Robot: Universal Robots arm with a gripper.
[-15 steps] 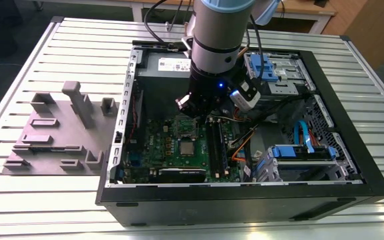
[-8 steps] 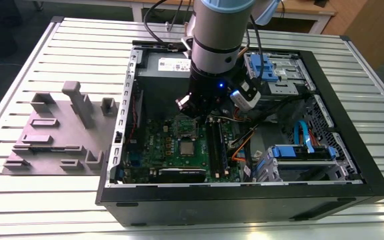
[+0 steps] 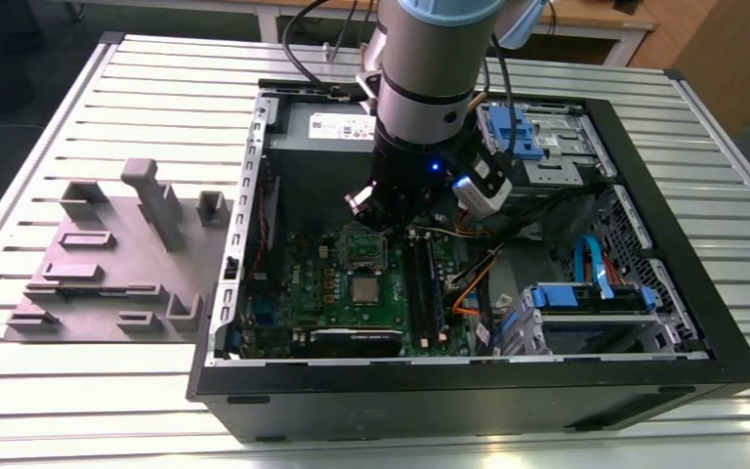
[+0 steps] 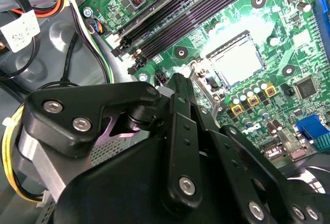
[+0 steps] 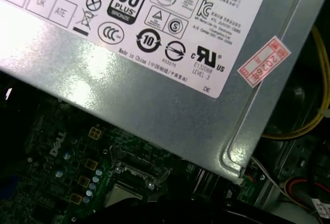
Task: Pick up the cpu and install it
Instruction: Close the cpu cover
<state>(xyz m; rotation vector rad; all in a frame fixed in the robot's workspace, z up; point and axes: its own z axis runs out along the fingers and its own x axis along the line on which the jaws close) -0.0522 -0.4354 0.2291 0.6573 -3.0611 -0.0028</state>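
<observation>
Arm (image 3: 434, 68) reaches down into the open case (image 3: 479, 391). Gripper (image 3: 386, 223) hangs low over the board (image 3: 290, 293), a short way out from the supply (image 3: 300, 147). Clenched, grasping nothing.

Cpu (image 3: 366, 290): grey square, flat on the board inside a thin dark border. It is farther from the supply than the gripper, and apart from the gripper. It glares bright in the second wrist view (image 4: 234, 59) and shows dull grey in the first wrist view (image 5: 124, 194). Its top lies open to view.

Frame (image 3: 368, 249): metal square with a dark centre, between the supply and the cpu, just beside the cpu. The gripper is above the frame's supply-side edge.

Edges: in the first wrist view the supply's lower edge passes near the frame (image 5: 135, 171). Yellow wires (image 5: 309, 121) hang beside the supply's corner.

Slots (image 3: 417, 283): long and dark, running straight away from the supply, just beside the cpu on the exterior view's right. Past them, orange and black cables (image 3: 479, 278) cross loose, then come blue bays (image 3: 584, 298). Room is tight on that side.

On the exterior view's left of the cpu there are low board parts, open up to the case wall (image 3: 247, 225).

Outside the case, well apart from the supply: grey fixture (image 3: 114, 254) on the slatted table (image 3: 36, 391).
</observation>
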